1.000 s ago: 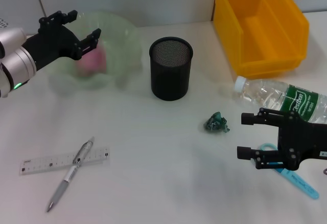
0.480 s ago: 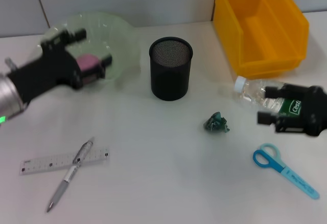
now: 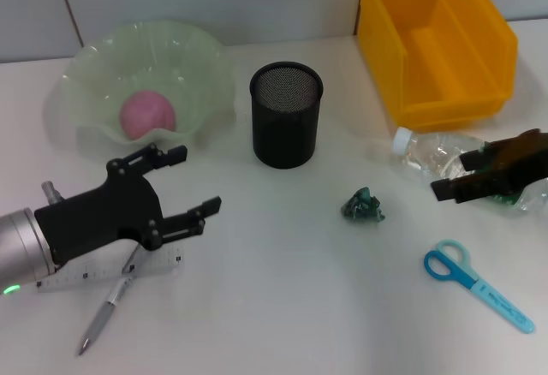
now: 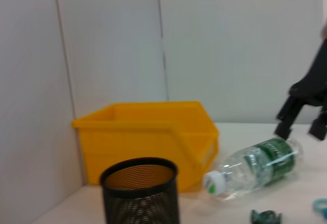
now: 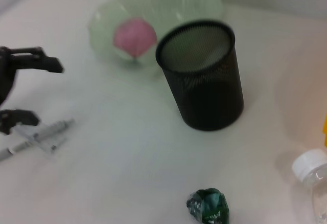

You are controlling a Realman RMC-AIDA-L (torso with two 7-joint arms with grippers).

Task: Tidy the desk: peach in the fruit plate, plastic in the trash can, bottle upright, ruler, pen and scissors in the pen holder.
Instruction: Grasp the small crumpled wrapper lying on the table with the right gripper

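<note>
Pink peach [image 3: 147, 112] inside the green fruit plate [image 3: 204, 67], left gripper [image 3: 184, 188] spread open above the ruler [image 3: 163, 263] and pen [image 3: 104, 313], right gripper [image 3: 452, 176] over the lying bottle [image 3: 428, 154] (fingers apart), crumpled plastic [image 3: 363, 205] near the mesh pen holder [image 3: 286, 115].

Left gripper [image 3: 187, 189] low at near left, fingers spread; right gripper [image 3: 458, 175] far right, fingers spread.

My head cam looked down from above at the whole bench [image 3: 282, 306], fairly far back. The left wrist cam sat low near the surface, facing across toward the yellow bin [image 4: 148, 132] and the wall. The right wrist cam hovered closer in, angled down the opposite way. All three caught the mesh pen holder [image 3: 287, 114] and the green plastic wad [image 3: 363, 205].
</note>
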